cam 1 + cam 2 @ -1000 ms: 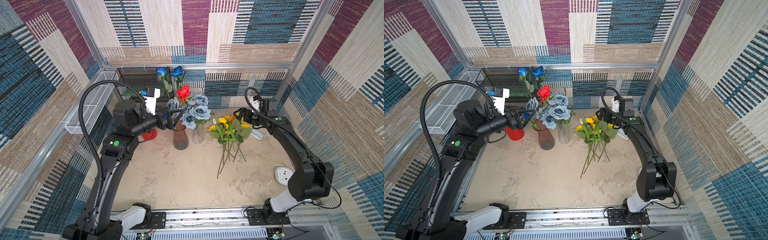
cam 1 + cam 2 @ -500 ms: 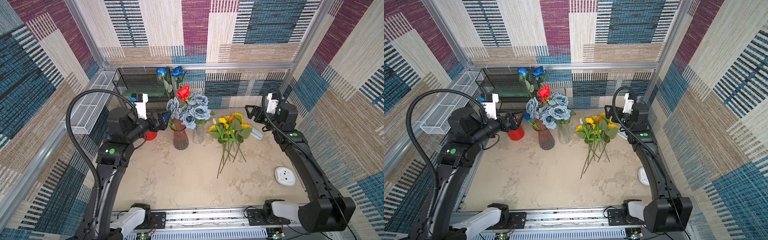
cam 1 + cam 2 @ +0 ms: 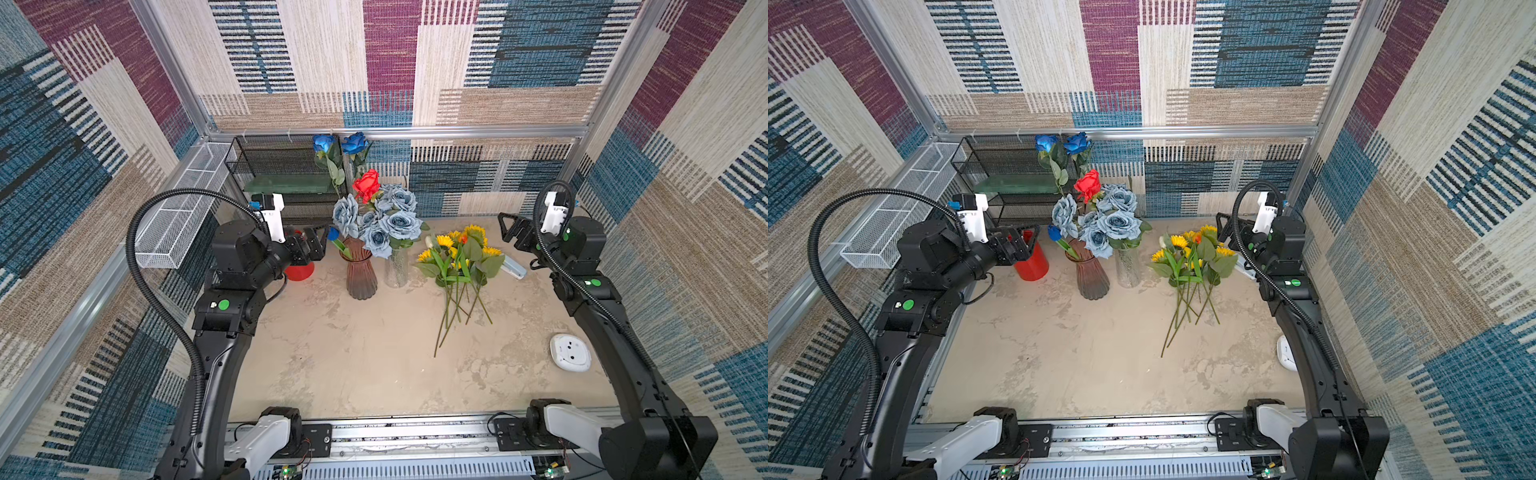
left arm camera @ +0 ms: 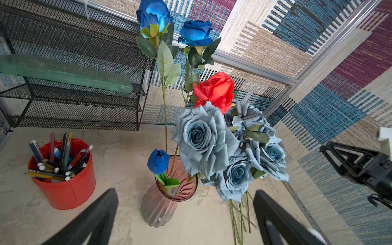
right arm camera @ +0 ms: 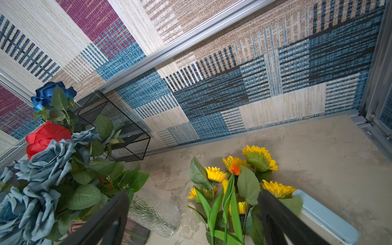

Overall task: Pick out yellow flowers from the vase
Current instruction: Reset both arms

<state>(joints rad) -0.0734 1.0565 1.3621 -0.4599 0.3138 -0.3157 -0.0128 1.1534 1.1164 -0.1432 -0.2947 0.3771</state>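
Bright, even, diffuse light fills both top views, and shadows on the bench (image 3: 353,365) are faint and soft. The straight wall rail (image 3: 457,132) bows slightly toward the picture edges. In the wrist views the left fingers (image 4: 95,218) and right fingers (image 5: 106,222) look dark and soft-edged, close to the lens, while the grey-blue roses (image 4: 199,135) are sharp.

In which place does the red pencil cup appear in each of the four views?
In a top view: red pencil cup, partly behind the left end effector.
In a top view: the cup, beside the pink vase.
Left wrist: cup in front of the black mesh rack.
Right wrist: not in it.
Shared landmark: the rack.
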